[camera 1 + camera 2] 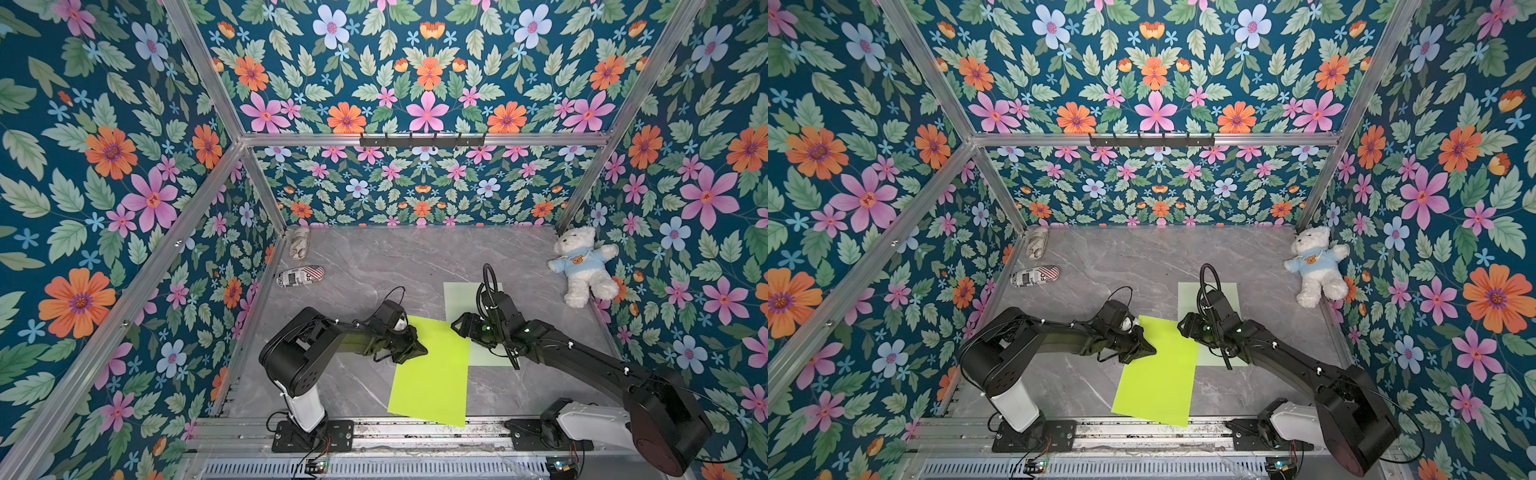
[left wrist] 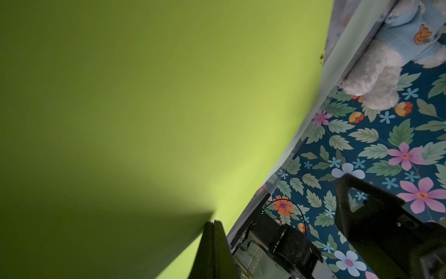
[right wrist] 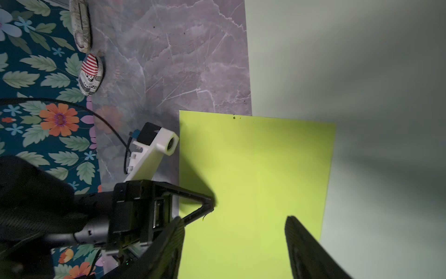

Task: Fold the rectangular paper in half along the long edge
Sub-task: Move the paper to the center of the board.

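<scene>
A grey marbled desk (image 1: pixel 374 257) fills the floor of a booth lined with floral wallpaper, and the work on it looks barely begun. Nearest the front rail lies the bright lime paper (image 1: pixel 432 382), flat and in a single layer, its near edge reaching over the rail and its long edges running away from the robot at a slight slant. No crease or raised flap shows in either top view. Farther along its left long edge, the left tool (image 1: pixel 422 349) is closed. In the right wrist view both its fingers sit on top of the sheet, so it seems to be pressing or hovering rather than pinching, though contact cannot be confirmed. Beyond that, by the paper's far right corner, the right tool (image 1: pixel 457 323) hangs with its jaws wide apart and nothing between them. A paler green sheet (image 1: pixel 461 295) lies under that corner and extends farther back. At the far left rest two patterned cases (image 1: pixel 300 277), and a teddy bear (image 1: pixel 582 266) sits in the far right corner. By this reading the whole fold remains: lifting one half, bringing it onto the other, aligning the edges and creasing.
</scene>
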### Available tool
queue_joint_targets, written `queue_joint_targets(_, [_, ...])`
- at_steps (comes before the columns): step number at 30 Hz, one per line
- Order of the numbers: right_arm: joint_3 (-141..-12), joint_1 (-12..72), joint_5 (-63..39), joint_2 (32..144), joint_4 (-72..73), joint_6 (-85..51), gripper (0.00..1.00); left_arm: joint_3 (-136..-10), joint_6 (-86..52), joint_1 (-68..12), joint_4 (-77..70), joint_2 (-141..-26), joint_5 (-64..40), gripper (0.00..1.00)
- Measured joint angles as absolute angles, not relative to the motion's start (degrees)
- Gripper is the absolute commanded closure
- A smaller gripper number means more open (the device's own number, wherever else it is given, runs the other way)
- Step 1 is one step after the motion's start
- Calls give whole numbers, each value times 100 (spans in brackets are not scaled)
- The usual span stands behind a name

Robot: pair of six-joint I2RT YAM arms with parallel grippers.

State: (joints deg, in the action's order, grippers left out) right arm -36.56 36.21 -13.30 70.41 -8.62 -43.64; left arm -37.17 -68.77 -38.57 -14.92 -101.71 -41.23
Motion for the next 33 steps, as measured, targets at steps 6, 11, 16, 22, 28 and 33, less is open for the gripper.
queue_joint_targets(6, [-3599,3382,-1459,6995,-869,-4340,30,-3824,-6453,-3402,-1361,-10162,-4064,100])
queue_joint_targets(11, [-3393,3208,-1721,7081,-607,-4335,29,-3894,-6034,-3037,-1031,-9977,-3695,100])
queue_joint_targets(16, [-3341,3179,-2263,7441,-102,-4346,29,-4042,-5701,-2773,-819,-9977,-3319,100])
queue_joint_targets(22, [-3500,3188,-2753,7876,322,-4399,28,-4084,-5520,-2460,-996,-10121,-3301,100])
queue_joint_targets(28, [-3780,3271,-2950,8385,639,-4410,28,-4077,-5474,-2320,-1350,-10287,-3465,100])
queue_joint_targets(33, [-3972,3402,-2991,8882,849,-4449,28,-4156,-5457,-2252,-1455,-10388,-3494,100])
